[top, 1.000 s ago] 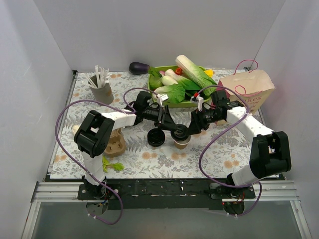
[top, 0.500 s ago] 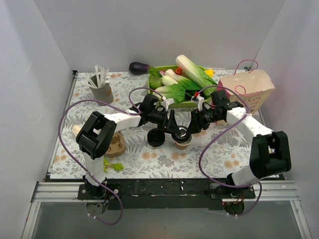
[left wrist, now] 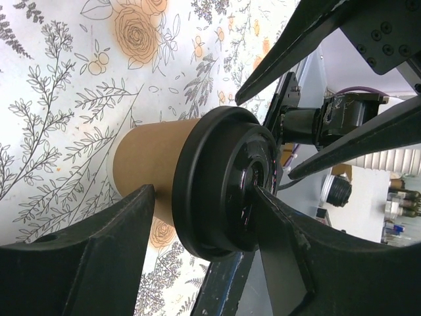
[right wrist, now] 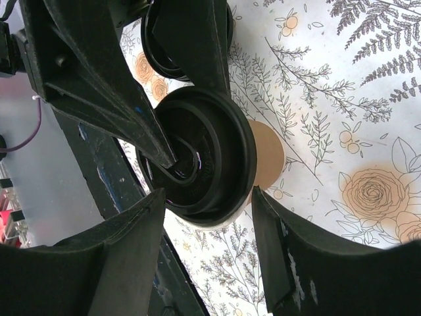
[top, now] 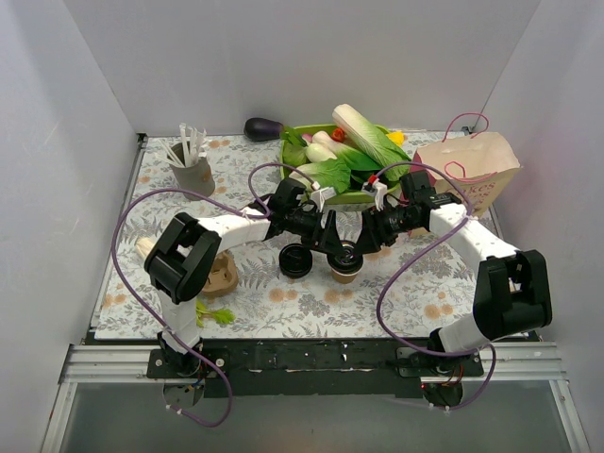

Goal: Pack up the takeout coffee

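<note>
Up close, the left gripper (left wrist: 205, 192) appears to be opening around a round black plastic lid (right wrist: 220, 148). One finger lies across the lid's top face. The other tucks under its rim, against the wall of a small tan paper cup (left wrist: 148, 164). The right gripper (right wrist: 207, 195) is spread wide, its jaws on either side of the lid with no clear contact.

The step in hand looks like seating the lid on the cup. To do it well, the right gripper should brace the cup low on its wall and squeeze gently, since thin paper will likely dent. The left gripper should then press straight down along the cup's axis, evenly round the rim. It should back off only once the lid sits level. A sideways push would probably tip the cup.

The cup stands upright near the middle of the flower-printed tablecloth (top: 415, 293), between the two grippers. It is plain tan and smooth-sided. Its lid is glossy, with raised rings, and overhangs the wall.

Just left of the cup lies a second black lid (top: 295, 261); whether a cup is under it I cannot tell. Further left sits a brown moulded-pulp cup tray (top: 222, 276). At the far right, a pale paper bag with cord handles (top: 472, 170) stands upright.
</note>
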Robot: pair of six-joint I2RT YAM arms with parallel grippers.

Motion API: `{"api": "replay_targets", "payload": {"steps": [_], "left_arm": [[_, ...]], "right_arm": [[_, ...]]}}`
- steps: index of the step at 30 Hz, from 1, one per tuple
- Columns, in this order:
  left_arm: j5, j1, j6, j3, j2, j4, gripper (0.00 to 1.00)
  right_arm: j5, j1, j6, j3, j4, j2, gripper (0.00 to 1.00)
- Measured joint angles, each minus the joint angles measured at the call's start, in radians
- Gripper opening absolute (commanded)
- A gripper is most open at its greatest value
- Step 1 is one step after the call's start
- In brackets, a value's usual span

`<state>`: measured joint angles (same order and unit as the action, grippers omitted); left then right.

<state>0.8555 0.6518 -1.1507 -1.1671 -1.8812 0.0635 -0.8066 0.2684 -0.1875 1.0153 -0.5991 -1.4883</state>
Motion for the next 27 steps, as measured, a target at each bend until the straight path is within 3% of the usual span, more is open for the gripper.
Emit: {"api": "replay_targets", "payload": {"steps": [27], "left_arm": [[-0.043, 0.05, 0.103, -0.033, 0.006, 0.054, 0.65]], "right_arm": [[0.017, -0.007, -0.029, -0.027, -0.04, 0.038, 0.64]]}}
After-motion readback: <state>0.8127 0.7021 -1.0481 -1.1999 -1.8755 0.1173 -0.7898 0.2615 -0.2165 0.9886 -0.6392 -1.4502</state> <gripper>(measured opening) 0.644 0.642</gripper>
